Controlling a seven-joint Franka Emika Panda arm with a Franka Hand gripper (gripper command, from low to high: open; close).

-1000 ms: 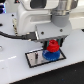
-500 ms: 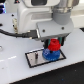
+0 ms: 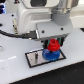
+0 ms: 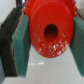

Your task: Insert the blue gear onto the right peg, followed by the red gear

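Observation:
My gripper (image 3: 53, 47) is shut on the red gear (image 3: 53, 45), which it holds just above the blue gear (image 3: 50, 54). The blue gear lies flat on the exterior view's right end of the grey, black-bordered plate (image 3: 35, 59). In the wrist view the red gear (image 4: 50, 22) fills the space between two green pads (image 4: 22, 47), its centre hole dark. The gripper (image 4: 50, 39) clamps the gear's hub from both sides. The right peg's dark tip shows above the blue gear, just under the red gear. I cannot tell whether the red gear touches the blue one.
A short dark pin (image 3: 36, 56) stands on the plate's other end, toward the exterior view's left. The plate rests on a white table (image 3: 20, 72). A black cable (image 3: 10, 34) runs in from the exterior view's left to the gripper's side.
The gripper with the red gear has shifted very slightly toward the exterior view's right. The blue gear and the plate have not moved.

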